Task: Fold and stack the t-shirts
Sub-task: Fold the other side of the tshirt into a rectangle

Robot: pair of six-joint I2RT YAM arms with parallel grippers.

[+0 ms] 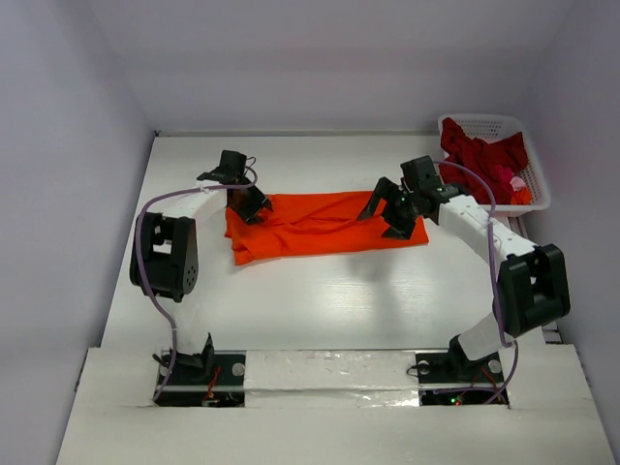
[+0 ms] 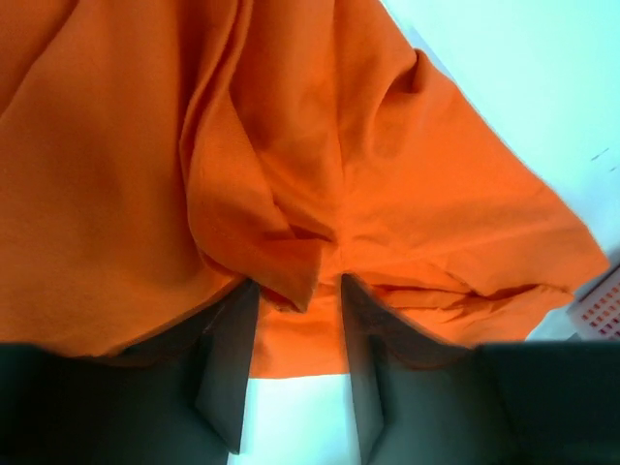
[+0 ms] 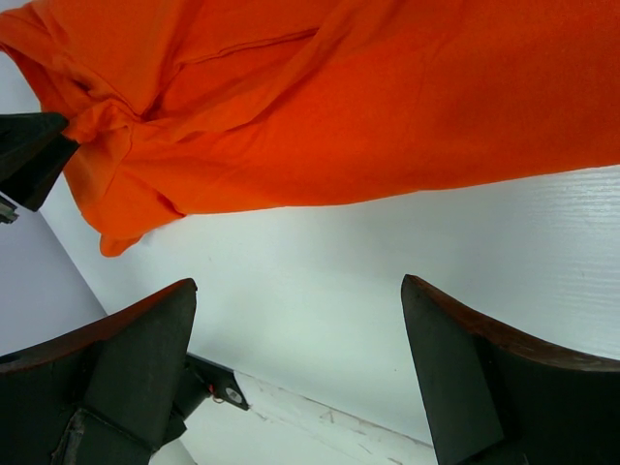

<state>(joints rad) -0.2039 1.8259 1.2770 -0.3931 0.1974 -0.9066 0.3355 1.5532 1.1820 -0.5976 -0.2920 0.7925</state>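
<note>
The bright orange t-shirt lies as a long folded band across the table's middle. It fills the left wrist view and the top of the right wrist view. My left gripper is at the shirt's left end, its jaws partly open, with a bunched fold of orange fabric between the tips. My right gripper is at the shirt's right end, wide open and empty over bare table just off the shirt's edge. Dark red t-shirts lie crumpled in the basket.
The white lattice basket stands at the back right corner; a corner of it shows in the left wrist view. White walls close in the table on the left, back and right. The left gripper's dark body shows at the left of the right wrist view.
</note>
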